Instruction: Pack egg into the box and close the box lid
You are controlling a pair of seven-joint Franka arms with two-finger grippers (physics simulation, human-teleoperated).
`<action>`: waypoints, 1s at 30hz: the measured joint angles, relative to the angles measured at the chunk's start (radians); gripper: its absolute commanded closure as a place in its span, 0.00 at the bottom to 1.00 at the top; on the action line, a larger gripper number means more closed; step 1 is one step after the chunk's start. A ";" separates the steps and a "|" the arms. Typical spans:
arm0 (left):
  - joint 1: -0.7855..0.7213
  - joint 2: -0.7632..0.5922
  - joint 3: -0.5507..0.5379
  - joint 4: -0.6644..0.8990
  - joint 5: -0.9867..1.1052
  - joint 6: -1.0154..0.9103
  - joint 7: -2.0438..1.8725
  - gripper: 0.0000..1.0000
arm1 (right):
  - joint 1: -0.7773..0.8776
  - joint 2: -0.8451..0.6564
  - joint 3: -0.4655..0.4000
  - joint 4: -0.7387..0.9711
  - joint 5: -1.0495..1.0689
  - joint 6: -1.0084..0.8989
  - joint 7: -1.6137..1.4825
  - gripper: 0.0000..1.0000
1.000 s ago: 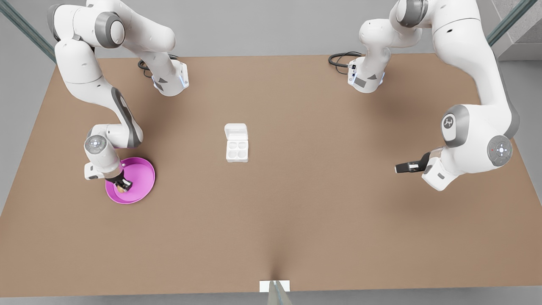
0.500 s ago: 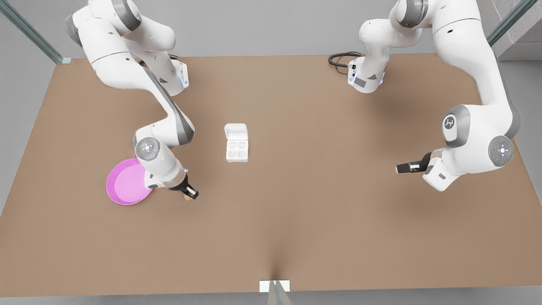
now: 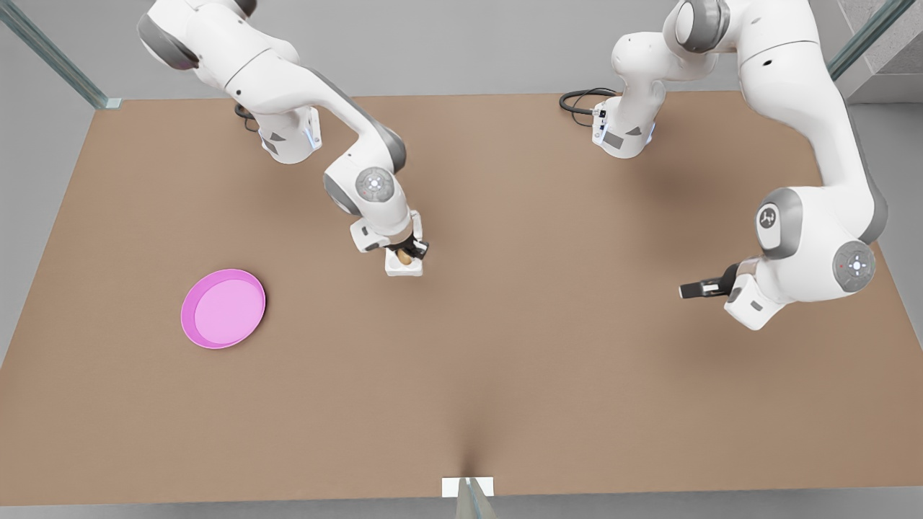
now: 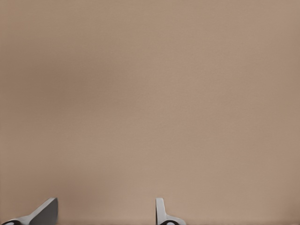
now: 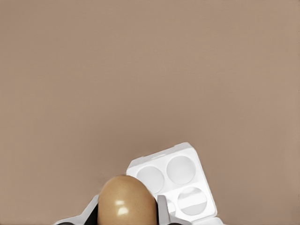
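Right wrist view: the smooth tan-brown oval egg point(image 5: 126, 200) sits clamped between the right gripper's point(image 5: 127, 213) two grey fingers point(image 5: 162, 211), its long axis running along the fingers and its rounded end pointing away from the wrist. Just beside it lies the small white four-cup egg carton, the box point(image 5: 180, 180), with its round cups bare.

From the front view, the right gripper point(image 3: 409, 254) hangs directly over the box point(image 3: 404, 268), fingers pointing down, the egg point(image 3: 405, 256) held just above the tray. That arm reaches in from its base behind the box, elbow bent and wrist turned downward. Whether the box lid is up or down cannot be told, since the wrist covers that part.

The left gripper point(image 3: 694, 289) waits well apart from the box, toward the front view's right, held level with its fingers pointing toward the box. In the left wrist view its fingertips point(image 4: 161, 212) stand spread with nothing between them, above the bare brown tabletop point(image 4: 150, 103).

A round pink plate point(image 3: 223, 308) lies well apart from the box, toward the front view's left.
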 measured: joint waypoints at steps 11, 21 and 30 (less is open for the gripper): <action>0.000 0.018 0.006 -0.001 0.002 0.000 -0.001 0.00 | 0.022 0.071 -0.002 -0.089 -0.077 0.055 0.010 0.40; 0.000 0.037 0.008 -0.007 0.003 -0.020 -0.014 0.00 | 0.005 -0.018 -0.050 -0.011 -0.087 -0.124 -0.119 0.00; -0.406 0.152 -0.376 0.276 0.099 -0.144 -0.552 0.13 | -0.034 -0.121 -0.759 0.645 0.263 -0.865 -1.003 0.00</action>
